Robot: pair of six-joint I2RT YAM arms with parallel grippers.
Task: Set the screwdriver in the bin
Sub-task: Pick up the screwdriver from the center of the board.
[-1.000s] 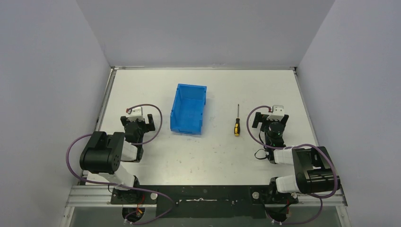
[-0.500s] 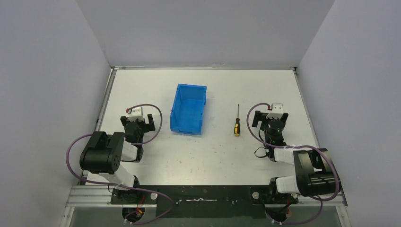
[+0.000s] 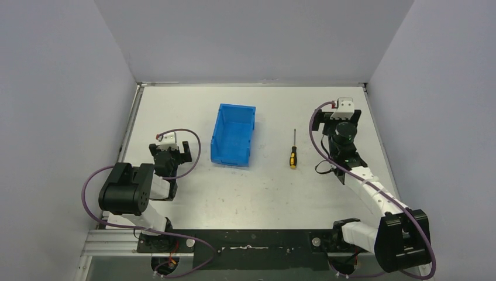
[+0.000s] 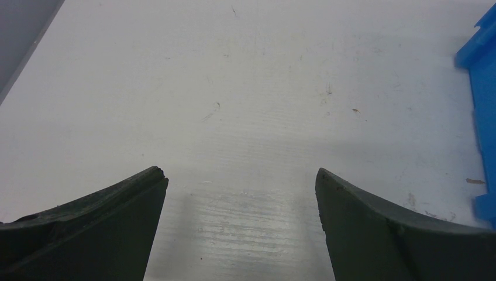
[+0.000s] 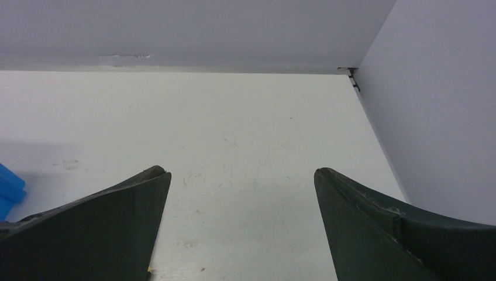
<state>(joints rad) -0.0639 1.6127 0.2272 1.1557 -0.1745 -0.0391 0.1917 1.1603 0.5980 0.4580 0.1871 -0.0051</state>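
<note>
The screwdriver (image 3: 293,151), yellow-and-black handle toward me and thin shaft pointing away, lies on the white table right of the bin (image 3: 234,134), a bright blue open box at mid-table. My right gripper (image 3: 337,119) is raised to the right of the screwdriver, open, with nothing between its fingers; its wrist view has a blue corner of the bin (image 5: 9,190) at the left edge and a yellow speck of the screwdriver (image 5: 149,270) by the left finger. My left gripper (image 3: 170,151) rests open left of the bin, whose blue wall (image 4: 483,82) shows at right.
Grey walls enclose the table on three sides; the back right corner (image 5: 350,71) is near the right gripper. The white tabletop (image 3: 257,193) between the arms and the bin is bare apart from scuff marks.
The right arm has stretched out and lifted, carrying its open gripper away from me toward the back of the table. The left arm, screwdriver and bin have not moved.
</note>
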